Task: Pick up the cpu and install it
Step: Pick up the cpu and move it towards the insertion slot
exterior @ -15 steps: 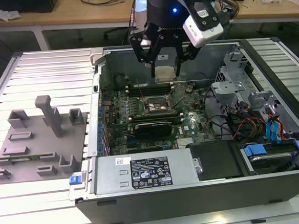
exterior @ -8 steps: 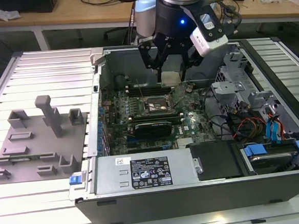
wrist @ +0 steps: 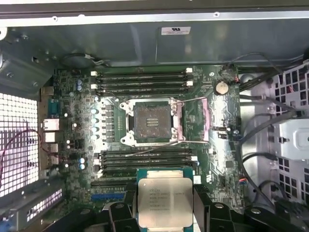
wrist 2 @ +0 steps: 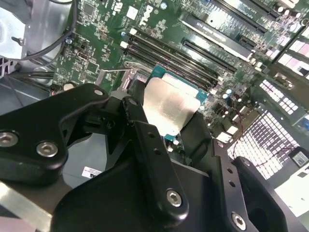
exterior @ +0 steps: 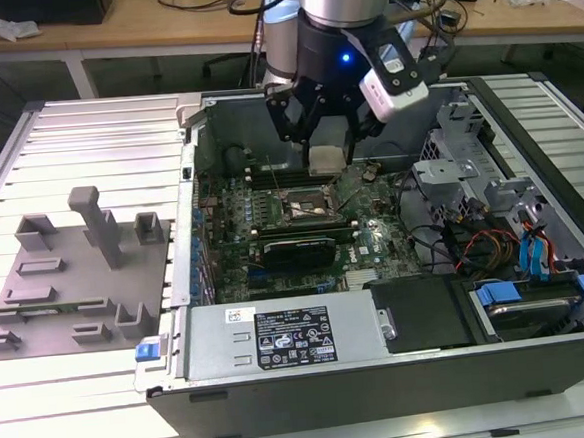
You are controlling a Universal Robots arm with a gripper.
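Exterior view: gripper (exterior: 327, 148) hovering inside the open computer case (exterior: 383, 373), above the socket (exterior: 306, 206) and a little toward the case's far wall, carrying the cpu (exterior: 329, 158). Second wrist view: black fingers (wrist 2: 140, 121) clamping opposite edges of the cpu, silvery top showing between them, chip riding clear of the board. First wrist view: socket lying empty, its metal frame apparently swung open; cpu sitting short of the socket, not over it. Pick-up looking done; seating not yet done.
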